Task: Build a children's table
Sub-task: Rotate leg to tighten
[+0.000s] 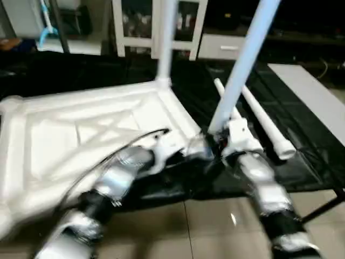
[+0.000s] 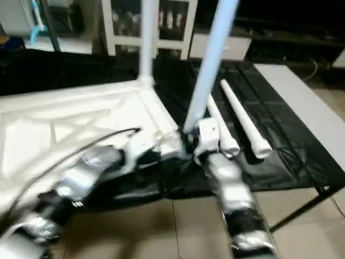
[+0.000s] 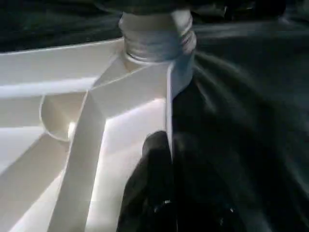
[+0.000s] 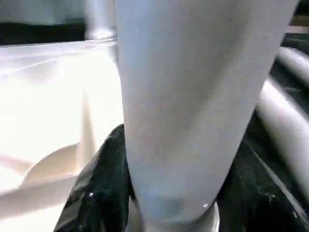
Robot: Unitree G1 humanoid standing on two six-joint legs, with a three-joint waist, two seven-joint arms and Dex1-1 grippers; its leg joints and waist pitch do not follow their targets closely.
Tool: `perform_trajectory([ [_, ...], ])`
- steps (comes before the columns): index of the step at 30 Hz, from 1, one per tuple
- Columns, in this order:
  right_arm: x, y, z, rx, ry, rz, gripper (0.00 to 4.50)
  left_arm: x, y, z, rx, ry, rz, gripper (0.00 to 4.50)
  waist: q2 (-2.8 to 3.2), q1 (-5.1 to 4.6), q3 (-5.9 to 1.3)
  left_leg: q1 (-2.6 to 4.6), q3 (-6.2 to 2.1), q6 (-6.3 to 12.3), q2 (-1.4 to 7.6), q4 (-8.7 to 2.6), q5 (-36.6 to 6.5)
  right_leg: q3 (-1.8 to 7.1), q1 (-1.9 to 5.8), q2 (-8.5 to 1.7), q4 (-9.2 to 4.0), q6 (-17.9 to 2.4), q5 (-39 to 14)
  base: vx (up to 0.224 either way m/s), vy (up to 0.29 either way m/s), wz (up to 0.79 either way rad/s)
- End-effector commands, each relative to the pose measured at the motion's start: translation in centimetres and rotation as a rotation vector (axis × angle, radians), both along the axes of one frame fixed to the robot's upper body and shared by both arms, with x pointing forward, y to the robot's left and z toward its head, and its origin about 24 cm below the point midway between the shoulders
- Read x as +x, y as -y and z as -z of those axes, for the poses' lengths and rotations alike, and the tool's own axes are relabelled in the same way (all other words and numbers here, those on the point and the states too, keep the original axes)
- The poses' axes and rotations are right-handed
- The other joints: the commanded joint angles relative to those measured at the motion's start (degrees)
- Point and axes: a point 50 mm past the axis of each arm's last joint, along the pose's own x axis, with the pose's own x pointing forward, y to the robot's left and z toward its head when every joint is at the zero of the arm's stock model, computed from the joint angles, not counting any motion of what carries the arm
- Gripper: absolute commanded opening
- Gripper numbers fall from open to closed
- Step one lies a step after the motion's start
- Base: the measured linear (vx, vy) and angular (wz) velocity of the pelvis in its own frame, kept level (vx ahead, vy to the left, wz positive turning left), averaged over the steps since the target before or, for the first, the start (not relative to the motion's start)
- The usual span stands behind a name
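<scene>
Leg in my right gripper at the near corner of the upturned table top.

The table top (image 1: 81, 135) lies ribbed side up on the black mat (image 1: 302, 145), with one leg (image 1: 166, 38) standing upright in its far corner socket. My right gripper (image 4: 169, 193) has its two black fingers (image 4: 96, 188) closed around the lower end of a second leg (image 1: 245, 59), which leans over the near corner socket (image 3: 157, 38). My left gripper (image 3: 169, 193) pinches the top's rim close by that socket, one finger on each side of the edge. Two loose legs (image 1: 264, 121) lie side by side on the mat, just beside my right arm.
</scene>
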Motion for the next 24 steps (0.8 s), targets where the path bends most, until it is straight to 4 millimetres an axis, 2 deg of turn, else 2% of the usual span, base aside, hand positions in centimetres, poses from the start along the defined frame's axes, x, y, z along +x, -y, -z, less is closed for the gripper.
perform_trajectory([
  [1,-1.0,3.8,2.6,-0.115,-0.106,0.211,1.91,1.2,-2.5,0.1,0.072,0.040,-0.149,0.00,0.60,-0.25,-2.77,0.75,-1.65,-2.62,1.87,-4.93,-23.0,2.19,0.71,-2.76,-5.67,-5.0,-26.1,0.000,0.000,0.00],
  [2,-0.4,2.2,2.2,-0.117,-0.072,0.154,1.91,1.3,-1.7,0.0,0.068,0.039,-0.126,0.00,0.76,-0.18,-2.90,0.64,-1.61,-2.25,2.01,-4.96,-22.1,2.23,0.79,-2.81,-5.44,-5.5,-23.7,0.000,0.000,0.00],
  [7,0.2,1.1,1.0,-0.042,0.005,0.069,1.91,1.2,-1.7,0.1,0.084,0.038,-0.107,0.00,0.84,-0.09,-3.13,0.05,-1.33,-0.98,2.20,-4.90,-18.0,2.35,1.48,-2.65,-4.46,-7.9,-15.0,0.000,0.000,0.00],
  [8,0.2,0.2,0.1,0.013,0.058,-0.049,2.26,1.0,-2.2,0.4,0.103,0.038,-0.095,0.00,1.04,-0.05,-3.18,0.09,-1.19,-0.38,2.17,-4.82,-17.2,2.37,1.61,-2.58,-4.28,-8.9,-13.1,0.000,0.000,0.00],
  [9,0.2,0.2,0.1,0.013,0.058,-0.049,2.47,1.0,-2.2,0.4,0.103,0.038,-0.095,0.00,0.96,-0.05,-3.24,0.02,-1.17,-0.04,2.18,-4.77,-16.8,2.36,1.78,-2.60,-4.16,-9.2,-12.3,0.000,0.000,0.00],
  [12,-0.3,-0.2,-0.9,0.076,0.104,-0.193,2.79,0.2,-2.3,0.7,0.104,0.042,0.040,0.00,0.99,0.14,-3.27,-0.35,-1.18,1.77,2.18,-4.72,-14.1,2.36,2.27,-2.68,-3.86,-10.3,-9.4,0.000,0.000,0.00],
  [13,-0.5,0.1,-1.3,0.048,0.125,-0.238,2.79,-0.4,-2.5,1.0,0.111,0.030,0.117,0.00,0.92,0.02,-3.21,-0.66,-1.28,1.87,2.29,-4.86,-13.8,2.37,2.52,-2.81,-3.82,-10.2,-9.5,0.000,0.000,0.00],
  [14,-0.8,0.4,-1.8,0.058,0.136,-0.314,2.94,-1.0,-3.2,1.5,0.128,0.005,0.174,0.00,0.89,-0.03,-3.36,-0.65,-1.37,1.97,2.41,-4.73,-11.9,2.33,2.71,-2.81,-3.50,-10.6,-8.3,0.000,0.000,0.00],
  [15,-0.8,0.4,-1.8,0.067,0.136,-0.324,3.07,-1.1,-3.2,1.5,0.129,0.004,0.182,0.00,0.94,-0.14,-3.28,-0.41,-1.29,2.32,2.43,-4.72,-12.2,2.39,2.57,-2.69,-3.58,-11.0,-8.1,0.000,0.000,0.00],
  [16,-1.0,0.8,-2.1,0.103,0.130,-0.371,3.13,-1.9,-3.4,1.6,0.125,0.000,0.279,0.00,1.02,-0.09,-3.20,-0.03,-1.17,2.77,2.50,-4.69,-12.7,2.46,2.36,-2.65,-3.66,-11.9,-7.9,0.000,0.000,0.00],
  [18,-1.5,1.5,-2.5,0.066,0.131,-0.504,3.24,-3.3,-4.3,2.0,0.143,-0.045,0.419,0.00,1.15,0.03,-3.16,-0.02,-1.21,2.80,2.72,-4.77,-13.5,2.44,2.34,-2.66,-3.51,-12.5,-8.4,0.000,0.000,0.00],
  [19,-1.7,1.8,-2.4,0.032,0.125,-0.561,3.47,-3.8,-4.7,2.1,0.156,-0.061,0.456,0.00,1.28,0.19,-3.11,0.28,-1.02,2.29,2.82,-4.71,-13.6,2.50,2.09,-2.64,-3.36,-13.0,-8.0,0.000,0.000,0.00],
  [20,-2.2,2.3,-2.5,0.004,0.115,-0.638,3.47,-4.3,-5.2,2.2,0.151,-0.107,0.483,0.00,1.43,0.35,-3.03,0.61,-0.80,1.86,2.87,-4.74,-14.2,2.57,1.87,-2.60,-3.36,-13.5,-7.8,0.000,0.000,0.00],
  [21,-2.2,2.3,-2.5,0.004,0.115,-0.638,3.47,-4.3,-5.2,2.2,0.151,-0.107,0.483,0.00,1.42,0.52,-2.96,0.73,-0.77,1.71,2.90,-4.78,-14.4,2.59,1.78,-2.56,-3.45,-13.6,-8.0,0.000,0.000,0.00],
  [22,-2.7,2.8,-2.5,-0.007,0.099,-0.712,3.47,-4.7,-5.5,2.3,0.142,-0.132,0.502,0.00,1.37,0.60,-2.76,0.77,-0.61,1.10,2.88,-4.91,-15.4,2.66,1.58,-2.49,-3.54,-13.5,-9.1,0.000,0.000,0.00],
  [24,-3.5,3.9,-2.4,-0.029,0.071,-0.818,3.47,-5.1,-5.7,2.0,0.114,-0.160,0.522,0.00,1.35,1.14,-2.77,0.94,-0.62,0.51,2.99,-4.96,-17.0,2.72,1.73,-2.65,-3.67,-13.0,-11.1,0.000,0.000,0.00],
])
